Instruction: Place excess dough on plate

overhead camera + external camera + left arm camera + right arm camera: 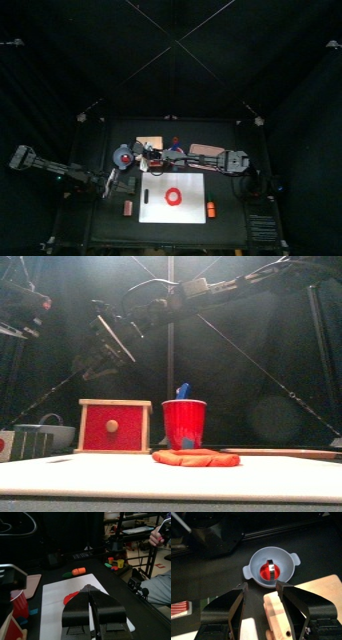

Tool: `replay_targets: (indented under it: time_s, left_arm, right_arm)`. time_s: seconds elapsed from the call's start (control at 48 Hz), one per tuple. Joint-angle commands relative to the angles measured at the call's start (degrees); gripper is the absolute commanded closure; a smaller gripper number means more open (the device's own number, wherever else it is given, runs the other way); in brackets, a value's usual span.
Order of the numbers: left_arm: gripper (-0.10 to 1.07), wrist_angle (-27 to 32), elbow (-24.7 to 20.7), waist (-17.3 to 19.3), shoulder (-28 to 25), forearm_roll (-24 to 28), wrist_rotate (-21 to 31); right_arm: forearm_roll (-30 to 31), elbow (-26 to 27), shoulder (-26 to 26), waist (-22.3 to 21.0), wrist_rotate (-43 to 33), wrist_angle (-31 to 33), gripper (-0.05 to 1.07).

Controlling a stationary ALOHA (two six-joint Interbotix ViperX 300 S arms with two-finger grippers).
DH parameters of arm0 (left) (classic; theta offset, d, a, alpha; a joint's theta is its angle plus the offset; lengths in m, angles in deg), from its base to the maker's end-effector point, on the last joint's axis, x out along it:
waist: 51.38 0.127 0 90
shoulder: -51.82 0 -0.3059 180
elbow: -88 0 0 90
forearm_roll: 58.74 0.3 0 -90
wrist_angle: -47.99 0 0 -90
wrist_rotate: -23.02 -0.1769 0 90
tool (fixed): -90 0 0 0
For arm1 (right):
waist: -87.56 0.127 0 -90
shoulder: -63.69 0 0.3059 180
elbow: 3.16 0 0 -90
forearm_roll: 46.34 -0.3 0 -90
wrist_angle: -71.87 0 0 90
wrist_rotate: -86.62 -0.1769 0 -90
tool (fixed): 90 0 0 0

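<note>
From above, the excess dough (174, 195) sits as a small red ring just below the frame's centre, on a white sheet (171, 207), roughly round in outline. The left gripper (118, 183) hangs beside the sheet's left edge, and the right gripper (171, 157) reaches across above the sheet's top edge, near a small bowl (124, 155) and a wooden box (209, 150). From the table's front edge, the dough (197, 459) lies flat and low at lower centre, stretched left to right, touching the sheet (171, 474); a red cup (185, 424) stands just behind it and a red wooden box (114, 425) to the left. In the left wrist view the left claw (90, 592) looks pressed together, holding nothing, and the dough (73, 597) peeks out at its left on the sheet (57, 609), with an orange toy carrot beyond. In the right wrist view the right claw (262, 587) stands wide and empty over a grey bowl (284, 559) holding a red round cutter, beside the box (321, 597).
</note>
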Motion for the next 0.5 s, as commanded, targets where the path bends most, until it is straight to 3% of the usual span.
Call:
replay_targets:
  time_s: [0.0,0.229,0.479]
  left_arm:
    - [0.70,-0.53,-0.70,-0.18,-0.09,-0.70,0.09]
    - [0.69,0.09,-2.90,-0.18,-1.93,-5.27,0.09]
    - [0.69,2.64,-7.03,-0.18,-10.37,-8.35,0.00]
  right_arm:
    - [-1.23,-4.75,-7.12,0.62,-0.09,-2.46,0.18]
    - [-3.69,-18.98,-17.31,4.48,-0.18,-3.08,0.18]
    - [-7.73,-32.34,-24.26,9.05,-0.09,-6.50,0.18]
